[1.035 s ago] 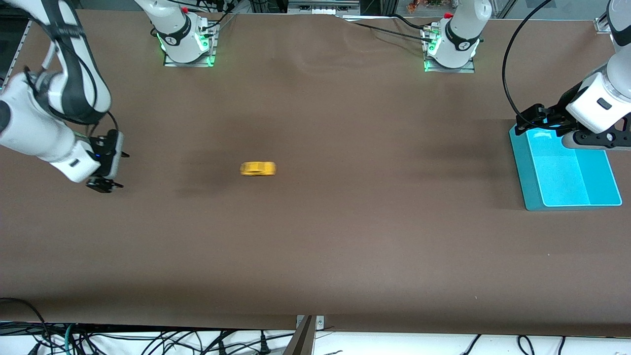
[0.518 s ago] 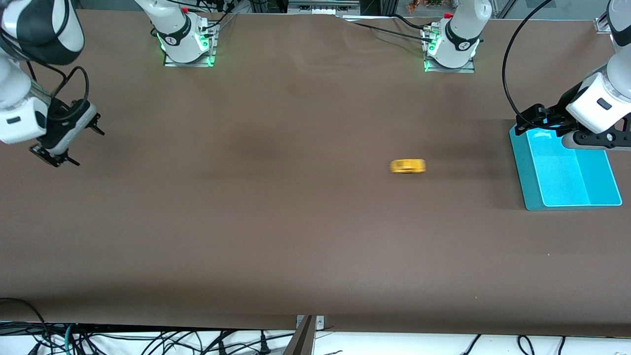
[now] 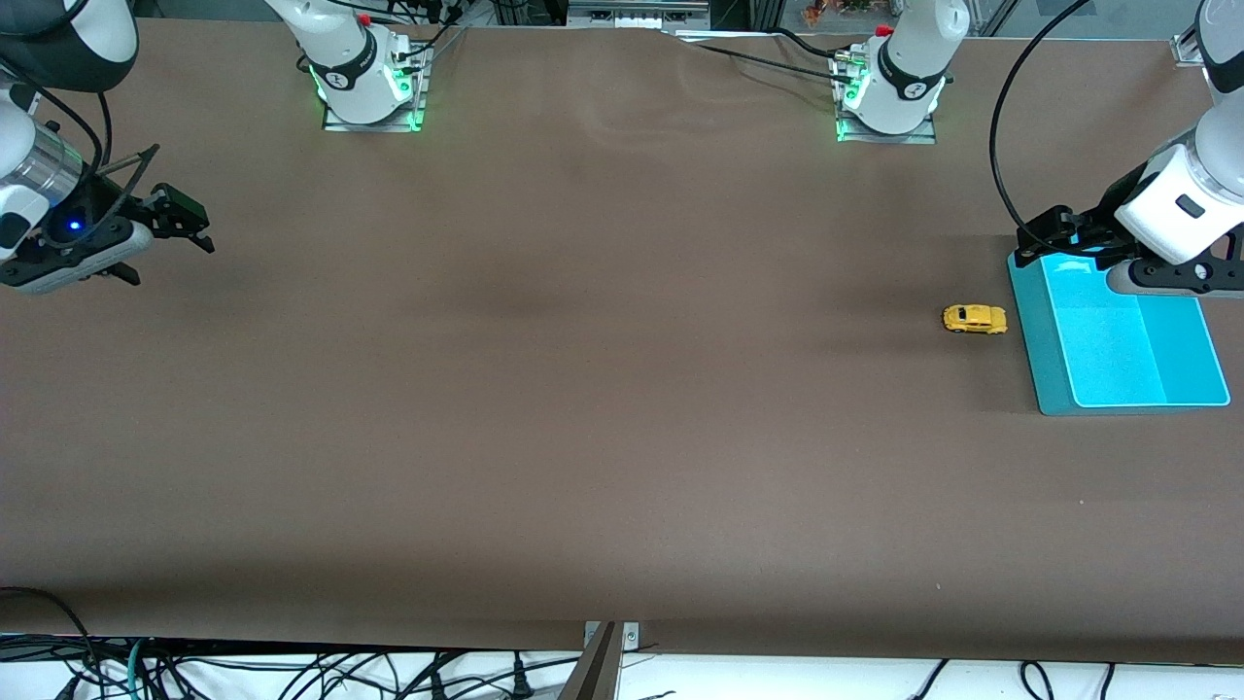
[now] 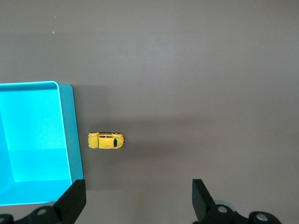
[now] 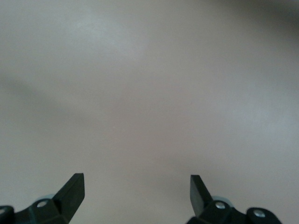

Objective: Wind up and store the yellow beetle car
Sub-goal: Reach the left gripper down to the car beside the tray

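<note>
Yellow beetle car [image 3: 974, 319], a tiny rounded toy with dark windows and small dark wheels, sits on its wheels on the brown bench [image 3: 603, 437] toward the left arm's end, just beside the side wall of a shallow turquoise plastic tray [image 3: 1028, 331]; a narrow strip of bench shows between them in the left wrist view. The tray lies at the bench's edge at that end. The left end effector [image 4: 138, 200] hangs over the bench at the tray's corner nearest the arm bases, its fingers spread wide and holding nothing. The right end effector [image 5: 137, 196] hangs over the bench near the edge at the right arm's end, fingers also wide apart and empty.
</note>
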